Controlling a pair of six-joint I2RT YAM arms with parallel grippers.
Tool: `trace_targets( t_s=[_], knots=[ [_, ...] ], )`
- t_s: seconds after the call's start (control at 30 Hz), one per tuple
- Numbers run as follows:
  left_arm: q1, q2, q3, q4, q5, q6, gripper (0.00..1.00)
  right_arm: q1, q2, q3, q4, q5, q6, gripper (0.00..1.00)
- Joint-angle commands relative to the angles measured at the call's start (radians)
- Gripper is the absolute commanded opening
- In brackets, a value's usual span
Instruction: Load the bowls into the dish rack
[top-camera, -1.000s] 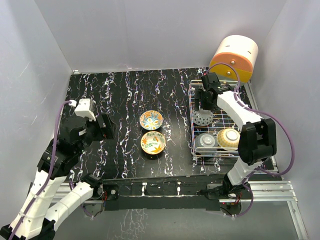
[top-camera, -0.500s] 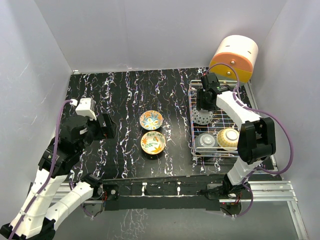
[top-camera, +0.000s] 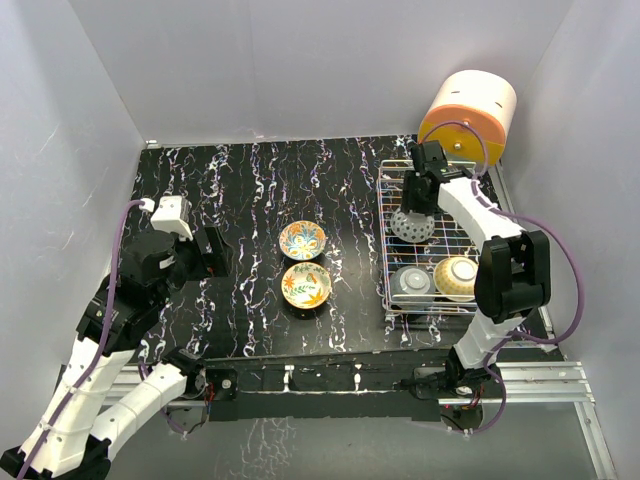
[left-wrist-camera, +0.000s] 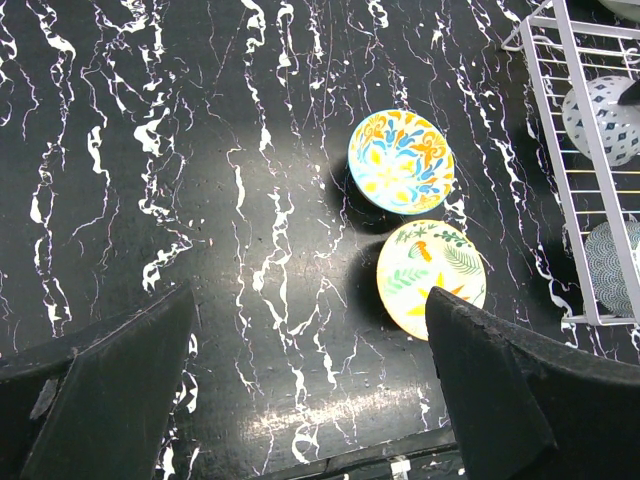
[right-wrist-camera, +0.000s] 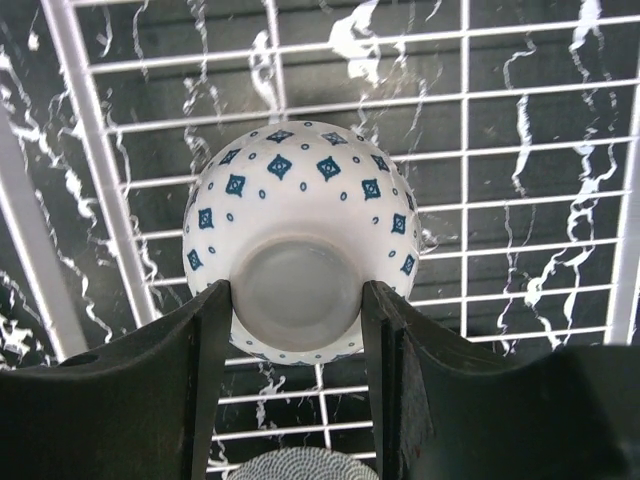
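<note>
Two bowls (top-camera: 302, 240), black marbled tabletop (top-camera: 240, 200), white walls (top-camera: 300, 60)

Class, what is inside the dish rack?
Three bowls: a diamond-patterned bowl, upturned in the right gripper, plus a grey bowl and a cream bowl nearer. The upturned one's inside is hidden.

Top camera high and behind, looking down on the whole desk (top-camera: 240, 190), left wrist lower, catching the dish rack (left-wrist-camera: 556, 180) corner, right wrist close above that same rack.
</note>
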Motion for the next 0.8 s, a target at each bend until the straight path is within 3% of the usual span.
trace_targets(
  t_s=[0.0, 0.33, 0.77],
  knots=[
    [-0.004, 0.001, 0.014, -0.001, -0.01, 0.008, 0.97, -0.07, 0.021, 0.067, 0.079, 0.016, -0.012, 0.43],
    [-0.004, 0.002, 0.004, 0.0, -0.008, -0.001, 0.97, -0.188, 0.112, 0.102, 0.181, -0.039, 0.025, 0.43],
    [-0.004, 0.005, -0.008, 0.005, -0.02, 0.01, 0.97, -0.243, 0.208, 0.228, 0.176, 0.004, 0.042, 0.43]
  ],
)
